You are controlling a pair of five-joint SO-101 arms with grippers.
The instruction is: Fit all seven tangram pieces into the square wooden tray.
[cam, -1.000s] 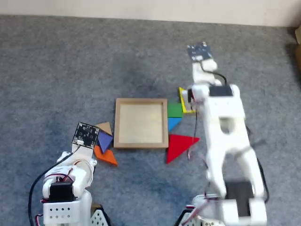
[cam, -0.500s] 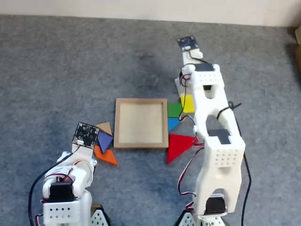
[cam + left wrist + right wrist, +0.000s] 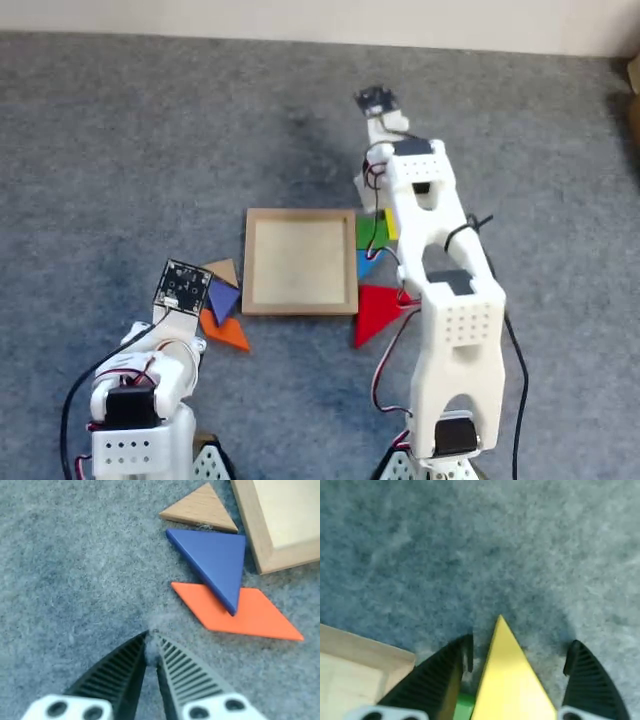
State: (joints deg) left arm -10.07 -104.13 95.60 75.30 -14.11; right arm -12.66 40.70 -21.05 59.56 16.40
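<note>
The square wooden tray (image 3: 250, 262) lies in the middle of the grey carpeted counter (image 3: 150, 130), and every piece in sight lies outside it.

On one side of the tray sit three pieces:
- The plain wood triangle (image 3: 225, 270) is just beside the tray's rim.
- The blue triangle (image 3: 222, 298) lies next to the wood triangle, with one tip resting on top of the orange parallelogram (image 3: 228, 335).
- The left wrist view shows the same group: wood triangle (image 3: 200, 512), blue triangle (image 3: 215, 560), orange parallelogram (image 3: 250, 617) and the tray's corner (image 3: 260, 545).

On the other side are four more:
- The green piece (image 3: 368, 233) and the light blue triangle (image 3: 368, 262) lie against the rim.
- The yellow piece (image 3: 392, 226) is just beyond the green one and partly under the right arm (image 3: 440, 290).
- The red triangle (image 3: 380, 310) lies near the tray's near corner.

The right gripper (image 3: 520, 645) is down at the yellow piece (image 3: 512, 690). Its fingers (image 3: 577, 665) are spread apart on either side of the piece's pointed end, with a gap showing on at least one side. A sliver of the green piece (image 3: 465, 707) and a tray corner (image 3: 365, 647) show beside it.

The left gripper (image 3: 151, 639) hangs over bare carpet near the orange parallelogram. Its fingers (image 3: 125, 660) are pressed together with nothing between them. The left arm (image 3: 140, 390) sits at the near edge.
</note>
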